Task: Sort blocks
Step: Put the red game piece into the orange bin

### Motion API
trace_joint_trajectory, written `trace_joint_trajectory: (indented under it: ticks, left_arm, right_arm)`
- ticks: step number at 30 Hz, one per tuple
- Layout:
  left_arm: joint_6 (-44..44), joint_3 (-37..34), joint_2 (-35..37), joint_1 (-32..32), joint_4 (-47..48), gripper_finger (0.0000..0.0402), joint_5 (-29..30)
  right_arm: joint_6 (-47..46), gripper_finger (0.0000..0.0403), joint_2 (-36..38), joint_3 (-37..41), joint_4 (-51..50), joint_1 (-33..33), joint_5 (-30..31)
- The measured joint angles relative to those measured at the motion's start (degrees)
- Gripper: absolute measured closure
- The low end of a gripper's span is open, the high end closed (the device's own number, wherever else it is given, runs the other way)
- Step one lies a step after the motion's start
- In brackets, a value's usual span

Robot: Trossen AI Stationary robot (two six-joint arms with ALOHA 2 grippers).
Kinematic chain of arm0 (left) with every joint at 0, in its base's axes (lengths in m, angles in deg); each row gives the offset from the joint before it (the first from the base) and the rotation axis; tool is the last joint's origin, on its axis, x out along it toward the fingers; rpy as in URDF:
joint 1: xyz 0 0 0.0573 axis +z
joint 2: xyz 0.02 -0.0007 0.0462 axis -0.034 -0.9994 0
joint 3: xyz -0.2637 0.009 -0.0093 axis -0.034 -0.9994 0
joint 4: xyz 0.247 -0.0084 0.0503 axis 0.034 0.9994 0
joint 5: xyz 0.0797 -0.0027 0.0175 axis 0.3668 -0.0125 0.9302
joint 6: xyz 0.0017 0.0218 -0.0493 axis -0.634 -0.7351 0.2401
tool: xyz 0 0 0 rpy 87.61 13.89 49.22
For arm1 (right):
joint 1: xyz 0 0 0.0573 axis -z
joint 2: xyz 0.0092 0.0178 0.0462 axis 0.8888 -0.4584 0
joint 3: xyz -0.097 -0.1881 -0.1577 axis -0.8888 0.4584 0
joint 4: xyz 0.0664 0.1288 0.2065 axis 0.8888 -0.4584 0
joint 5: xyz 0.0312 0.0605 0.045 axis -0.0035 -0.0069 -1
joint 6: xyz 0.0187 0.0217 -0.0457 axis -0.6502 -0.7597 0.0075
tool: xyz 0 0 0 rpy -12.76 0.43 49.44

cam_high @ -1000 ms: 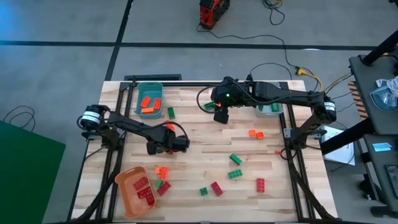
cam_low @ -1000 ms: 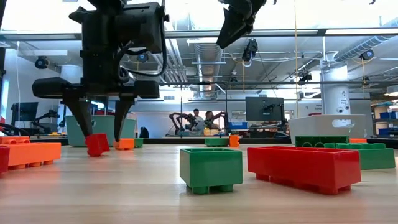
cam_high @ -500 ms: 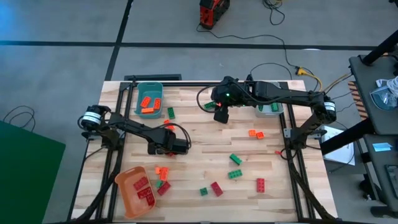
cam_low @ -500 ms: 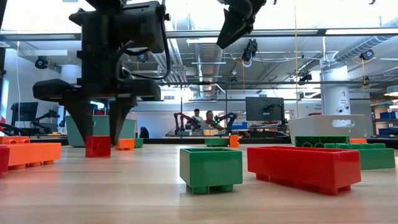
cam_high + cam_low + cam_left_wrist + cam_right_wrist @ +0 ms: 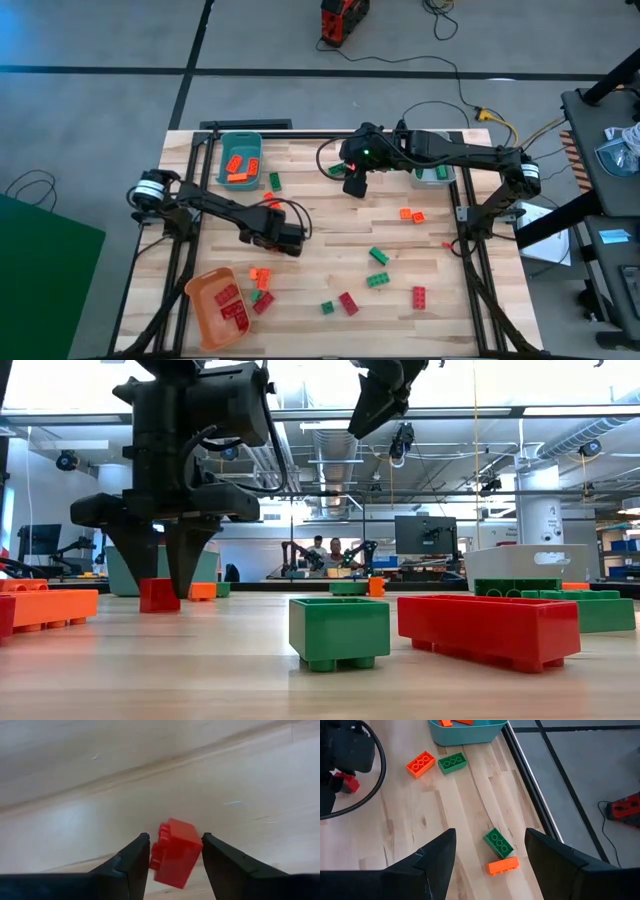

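A small red block [image 5: 175, 852] sits on the table left of centre, between the fingers of my left gripper [image 5: 272, 240], which is shut on it; the low view shows the block [image 5: 159, 595] level on the wood. Other red, orange and green blocks lie scattered, such as a green one [image 5: 378, 256] and a red one [image 5: 347, 303]. My right gripper [image 5: 354, 185] hangs open and empty above the table's far middle, over a green block [image 5: 498, 843] and an orange block [image 5: 503, 865]. My left gripper pinches the red block by two opposite side faces [image 5: 196, 851] between its two fingers. The fingers come from above, pointing down. The block's underside rests on the table, and it stands level.
A teal bin [image 5: 240, 158] with orange blocks stands at the far left, an orange bin [image 5: 215, 305] with red blocks at the near left corner, and a grey bin [image 5: 432, 175] at the far right. Loose blocks [image 5: 260, 274] lie just near of my left gripper.
My left gripper has shifted slightly toward the table's near right, and its fingers have drawn in on the red block. The block was tipped a second ago and now stands level on the table.
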Motion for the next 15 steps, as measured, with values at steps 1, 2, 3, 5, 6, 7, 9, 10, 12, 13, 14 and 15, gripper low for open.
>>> trace_joint_trajectory:
  ticks: [1,2,3,5,6,7,9,10,12,13,14,15]
  left_arm:
    - [-0.26,0.00,-0.23,0.00,-0.07,0.0250,-0.10]
    - [-0.53,0.00,-0.46,0.00,-0.07,0.0253,-0.24]
    - [-0.89,0.00,-0.72,0.00,-0.08,0.0258,-0.46]
    - [-1.71,0.00,-1.35,0.00,-0.22,0.0271,-0.90]
    - [-2.11,0.00,-1.73,0.00,-0.40,0.0279,-1.20]
    - [-2.32,0.00,-2.02,0.00,-0.66,0.0287,-1.33]
    - [-2.91,0.00,-2.40,0.00,-1.10,0.0308,-1.33]
    - [-3.61,0.00,-2.53,0.00,-1.37,0.0318,-1.33]
    - [-5.16,0.02,-2.61,0.02,-1.83,0.0334,-1.61]
    - [-5.32,0.07,-2.61,0.02,-2.06,0.0334,-1.69]
    - [-5.31,0.11,-2.59,0.02,-2.00,0.0334,-1.71]
    - [-5.32,0.09,-2.32,0.02,-1.71,0.0334,-1.73]
  right_arm:
    - [-0.14,0.0175,0.00,0.00,0.00,0.00,-0.01]
    - [-0.22,0.0175,0.00,0.00,0.01,0.00,0.00]
    - [-0.34,0.0174,0.00,0.00,0.01,0.00,0.00]
    - [-0.81,0.0175,0.00,0.00,0.01,0.00,0.00]
    - [-0.82,0.0175,0.00,0.00,0.01,0.00,0.00]
    - [-0.84,0.0175,0.00,0.00,0.01,0.00,0.02]
    - [-0.89,0.0175,0.00,0.00,0.01,0.00,0.07]
    - [-0.89,0.0175,0.00,0.00,0.01,0.00,0.11]
    - [-0.88,0.0175,0.00,0.00,0.01,0.00,0.12]
    - [-0.88,0.0175,0.00,0.00,0.01,0.00,0.13]
    - [-0.88,0.0175,0.00,0.00,0.01,0.00,0.15]
    - [-0.88,0.0175,0.00,0.00,0.01,0.00,0.14]
